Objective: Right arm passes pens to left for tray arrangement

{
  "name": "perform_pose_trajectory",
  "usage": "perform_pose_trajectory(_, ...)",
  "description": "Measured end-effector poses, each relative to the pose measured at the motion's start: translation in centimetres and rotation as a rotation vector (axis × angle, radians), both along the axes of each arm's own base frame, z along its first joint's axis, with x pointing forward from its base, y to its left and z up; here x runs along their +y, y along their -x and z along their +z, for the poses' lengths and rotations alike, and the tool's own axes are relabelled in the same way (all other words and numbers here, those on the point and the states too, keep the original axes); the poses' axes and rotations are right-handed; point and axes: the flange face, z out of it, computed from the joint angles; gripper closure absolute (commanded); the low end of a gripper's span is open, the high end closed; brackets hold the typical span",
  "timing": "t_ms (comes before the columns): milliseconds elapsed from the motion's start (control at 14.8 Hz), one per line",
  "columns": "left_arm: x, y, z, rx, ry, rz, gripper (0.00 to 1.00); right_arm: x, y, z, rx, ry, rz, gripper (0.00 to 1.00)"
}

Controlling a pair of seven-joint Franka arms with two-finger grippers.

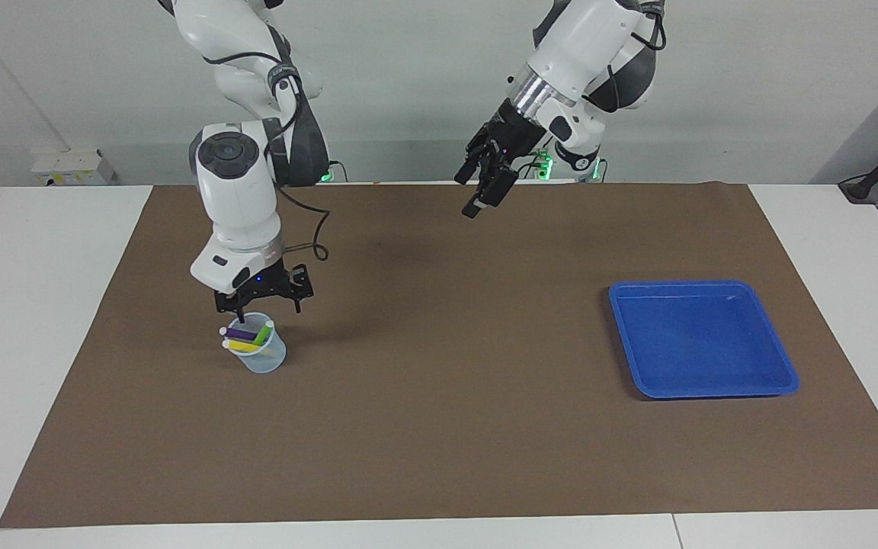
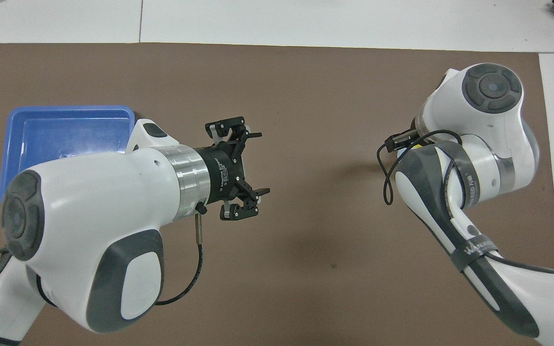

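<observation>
Over at the right arm's end of the brown mat, the right gripper hung just above the rim of a small translucent cup, fingers apart and pointing straight down. Nothing was pinched in them. Three short marker pens sat tilted in that cup: purple pen, yellow pen and green pen, each with a whitish tip. Taking the cup's mouth as a clock in the facing view, the purple and yellow tips poked out past the rim around 9 and the green one leaned toward 2.

So to me this looked like the very first pick, nothing passed yet. The blue tray sat empty toward the left arm's end, well apart from the cup. The left gripper waited in the air over the mat's middle strip, fingers spread wide.

Next move, I'd guess: drop a bit lower, line up on one pen's sticking-out end, then squeeze without knocking the cup, which looks like light, thin plastic. The pens are smooth slim cylinders and could roll or slip. The tray's glossy rigid plastic, rounded corners, raised rim; the mat's matte.
</observation>
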Motion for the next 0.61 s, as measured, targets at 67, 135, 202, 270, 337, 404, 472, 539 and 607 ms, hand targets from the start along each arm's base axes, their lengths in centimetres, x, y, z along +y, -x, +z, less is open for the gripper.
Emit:
perform_pose_trajectory(67,-0.7,-0.2,-1.1,-0.009,0.003,0.008,0.00,-0.1,0.1,-0.3,0.004,0.007,0.003,0.30)
perform_pose_trajectory(135,-1.5,-0.6,-2.7,-0.006,-0.001,0.012,0.00,-0.1,0.2,-0.5,0.008,0.013,0.005,0.31)
perform_pose_trajectory(202,-2.3,-1.0,-4.7,0.004,-0.010,0.013,0.00,-0.2,0.3,-0.8,0.013,0.018,0.005,0.31)
perform_pose_trajectory(270,-2.9,-1.4,-6.3,0.011,-0.016,0.017,0.00,-0.4,0.4,-1.0,0.017,0.021,0.005,0.31)
perform_pose_trajectory(337,-3.3,-1.8,-7.7,0.015,-0.022,0.021,0.00,-0.4,0.4,-1.2,0.021,0.025,0.005,0.33)
perform_pose_trajectory(404,-3.6,-2.0,-8.6,0.019,-0.026,0.023,0.00,-0.5,0.5,-1.4,0.024,0.033,0.010,0.35)
perform_pose_trajectory(472,-3.7,-2.1,-9.0,0.023,-0.028,0.024,0.00,-0.6,0.6,-1.6,0.025,0.047,0.016,0.38)
perform_pose_trajectory(539,-3.7,-2.2,-9.1,0.024,-0.029,0.025,0.00,-0.6,0.7,-1.8,0.028,0.055,0.020,0.39)
perform_pose_trajectory(607,-3.7,-2.2,-9.1,0.024,-0.029,0.025,0.00,-0.7,0.7,-1.9,0.030,0.060,0.022,0.42)
